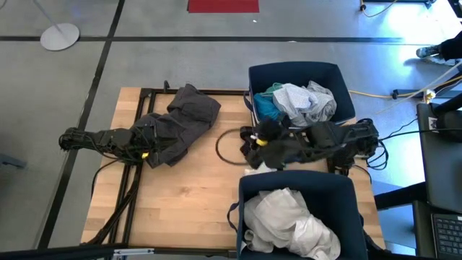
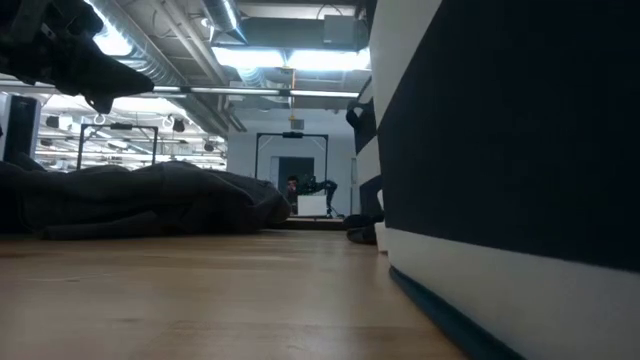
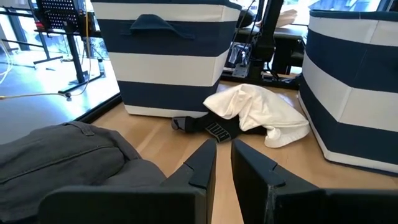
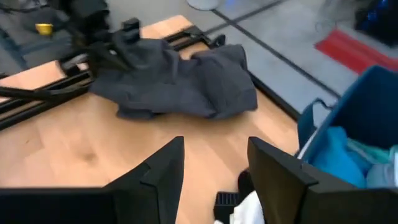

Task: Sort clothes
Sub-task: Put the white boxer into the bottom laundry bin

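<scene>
On the wooden table (image 1: 188, 209), seen from above, a dark grey garment (image 1: 180, 123) is spread at about ten o'clock from the table's centre, lying partly over the black frame rails (image 1: 144, 97) along that side. The left gripper (image 1: 148, 148) is set at nine o'clock, at the lower edge of this garment; in its wrist view the two dark fingers (image 3: 202, 165) are seen close together with only a narrow slit between them and nothing clamped, the grey cloth (image 3: 68, 155) lying just beside them. The right gripper (image 1: 254, 141) is placed at about three o'clock, between the two navy bins, and its jaws stand apart — bare table is seen through the gap in its wrist view (image 4: 214, 168), and nothing is held. The far bin (image 1: 299, 76), at two o'clock, is filled with a turquoise garment (image 1: 266, 105) and pale grey-blue and white cloth (image 1: 307, 101); the near bin (image 1: 296, 191), at five o'clock, holds a crumpled white garment (image 1: 289, 220). In the left wrist view a white garment (image 3: 258, 112) is seen lying on the table between the two striped bins, over a black piece (image 3: 211, 127) — whether that piece is cloth cannot be told. A black cable loop (image 1: 227, 148) hangs from the right arm above the wood near the centre.
</scene>
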`<action>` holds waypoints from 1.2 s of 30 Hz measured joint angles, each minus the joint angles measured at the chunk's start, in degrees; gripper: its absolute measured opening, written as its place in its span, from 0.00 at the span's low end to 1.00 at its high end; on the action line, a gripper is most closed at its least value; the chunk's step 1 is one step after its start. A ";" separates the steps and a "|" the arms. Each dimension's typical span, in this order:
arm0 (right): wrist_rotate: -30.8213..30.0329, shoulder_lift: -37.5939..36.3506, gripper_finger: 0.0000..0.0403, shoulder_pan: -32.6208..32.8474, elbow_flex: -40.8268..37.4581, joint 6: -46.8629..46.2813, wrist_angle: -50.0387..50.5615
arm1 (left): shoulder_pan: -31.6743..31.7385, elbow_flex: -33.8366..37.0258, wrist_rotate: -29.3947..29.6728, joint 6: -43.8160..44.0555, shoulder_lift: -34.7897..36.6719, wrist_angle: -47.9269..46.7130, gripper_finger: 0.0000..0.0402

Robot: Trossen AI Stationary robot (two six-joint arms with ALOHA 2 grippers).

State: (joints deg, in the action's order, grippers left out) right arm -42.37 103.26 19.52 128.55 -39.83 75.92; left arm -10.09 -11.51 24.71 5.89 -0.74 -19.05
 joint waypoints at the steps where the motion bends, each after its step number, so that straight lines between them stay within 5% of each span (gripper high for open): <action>1: 1.19 0.02 0.44 -1.17 -0.59 -1.31 -0.02 | 0.00 0.00 -0.01 -0.03 0.01 -0.13 0.10; 8: 20.25 2.10 0.47 -9.87 -5.90 -5.21 -1.05 | 0.00 0.00 -0.02 0.17 0.00 -0.43 0.10; 17: 37.96 7.81 0.73 -16.23 -11.03 -9.79 3.84 | 0.02 0.00 -0.04 0.33 0.00 -0.53 0.10; 24: 38.68 10.38 0.79 -17.78 -14.62 -15.97 10.89 | 0.00 0.00 -0.07 0.33 -0.01 -1.05 0.10; 36: 38.93 10.36 0.80 -17.69 -22.99 -20.20 7.26 | 0.00 0.00 -0.07 0.33 0.00 -1.35 0.10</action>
State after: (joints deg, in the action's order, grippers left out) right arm -3.44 113.62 1.83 105.55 -60.03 83.18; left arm -10.09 -11.51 24.64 6.22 -0.74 -20.40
